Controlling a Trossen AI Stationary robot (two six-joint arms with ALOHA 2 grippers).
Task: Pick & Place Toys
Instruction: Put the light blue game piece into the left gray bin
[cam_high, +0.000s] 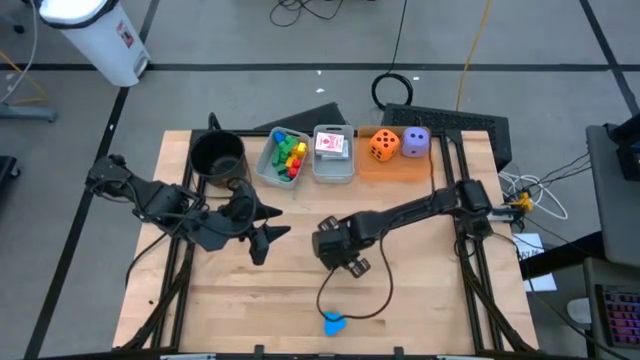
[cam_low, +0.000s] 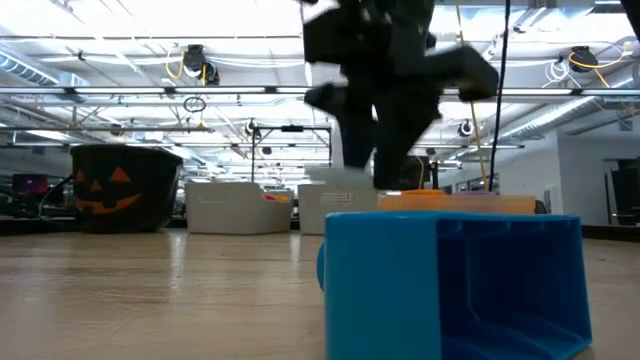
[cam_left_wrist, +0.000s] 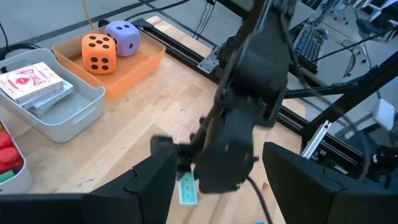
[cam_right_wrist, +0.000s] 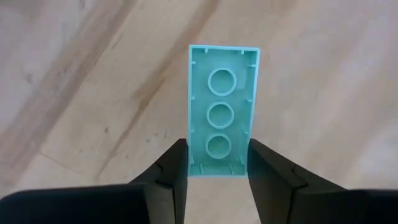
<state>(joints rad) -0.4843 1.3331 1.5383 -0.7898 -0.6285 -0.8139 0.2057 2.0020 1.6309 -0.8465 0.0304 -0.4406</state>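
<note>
Teal block (cam_right_wrist: 222, 111) in lowered right end effector (cam_right_wrist: 217, 163)

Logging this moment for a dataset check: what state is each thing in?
Right end effector: shut on the teal block.
Teal block: held, hollow underside showing.
Left end effector: open, empty.
Orange die and purple die: resting in the orange tray.
Playing cards: stacked in a clear bin.
Blue block: loose on the table.

Pot (cam_high: 218, 156), block bin (cam_high: 283, 157), card bin (cam_high: 334, 154) and dice tray (cam_high: 398, 163) in a row along the table's (cam_high: 420, 290) far edge, one block (cam_high: 333, 323) alone near the front edge.
</note>
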